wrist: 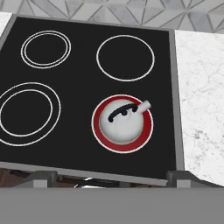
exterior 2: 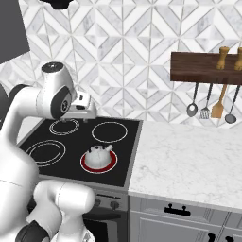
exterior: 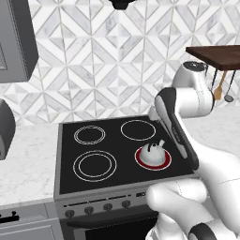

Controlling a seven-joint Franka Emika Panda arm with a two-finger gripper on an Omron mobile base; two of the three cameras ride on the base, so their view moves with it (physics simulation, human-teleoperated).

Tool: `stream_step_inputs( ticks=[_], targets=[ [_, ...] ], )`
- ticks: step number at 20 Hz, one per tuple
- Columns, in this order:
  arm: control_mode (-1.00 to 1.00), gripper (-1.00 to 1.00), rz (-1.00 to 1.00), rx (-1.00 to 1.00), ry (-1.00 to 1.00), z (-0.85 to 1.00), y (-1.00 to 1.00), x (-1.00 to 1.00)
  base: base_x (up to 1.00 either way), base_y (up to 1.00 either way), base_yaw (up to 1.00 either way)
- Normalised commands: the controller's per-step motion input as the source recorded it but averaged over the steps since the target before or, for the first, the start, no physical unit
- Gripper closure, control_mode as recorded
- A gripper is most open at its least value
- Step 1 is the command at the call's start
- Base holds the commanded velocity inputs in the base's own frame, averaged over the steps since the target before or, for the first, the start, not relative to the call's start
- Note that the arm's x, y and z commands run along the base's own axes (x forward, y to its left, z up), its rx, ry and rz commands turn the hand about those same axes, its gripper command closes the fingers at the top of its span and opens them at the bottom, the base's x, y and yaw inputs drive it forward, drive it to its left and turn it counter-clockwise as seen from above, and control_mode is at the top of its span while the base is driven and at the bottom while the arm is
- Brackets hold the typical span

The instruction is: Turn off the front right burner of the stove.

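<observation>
On the front right of the stove [exterior: 65, 154], the burner [wrist: 146, 131] is seen glowing red, a ring of red showing all round a small white kettle [wrist: 122, 124] that stands on it, its spout turned toward the back right corner. Beside it to the left lies the large double-ringed circle [wrist: 28, 113], behind it the plain single ring [wrist: 125, 57], and to its right the marble counter [exterior 2: 189, 156], just past the steel edge.

The glow is not what has to be touched. Judged from the task, the coming move turns on the knobs [exterior: 98, 207], which are set in a row on the stove's front face, below the glass and toward the robot. In the right base view two knobs [exterior 2: 106, 203] are seen under the front right corner, partly hidden by the arm's lower link; which one governs this burner cannot be told.

Over the front of the glass the hand is held high, and the camera on it looks down on the whole cooktop, with the front edge at the bottom of that view. The knobs therefore lie below and nearer the base than the hand, so a move down and back toward the robot is called for, with the hand turned to face the front panel. The jaws are open, since the fingertips are seen wide apart.
</observation>
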Motion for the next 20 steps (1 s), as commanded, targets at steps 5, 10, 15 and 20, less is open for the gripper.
stream_step_inputs(
  ticks=[5,10,15,20],
  targets=[
    [-1.0,-1.0,0.0,0.0,0.0,0.0,-0.39,-0.03,0.0,0.0,0.0],
    [-1.0,-1.0,0.0,0.0,0.0,0.0,-0.24,0.0,0.0,0.0,0.0],
    [-1.0,-1.0,0.0,0.0,0.0,0.0,-0.05,0.0,0.0,0.0,0.0],
    [-1.0,-1.0,0.19,-0.22,0.03,-0.33,0.87,-0.26,0.0,0.0,0.0]
  ],
)
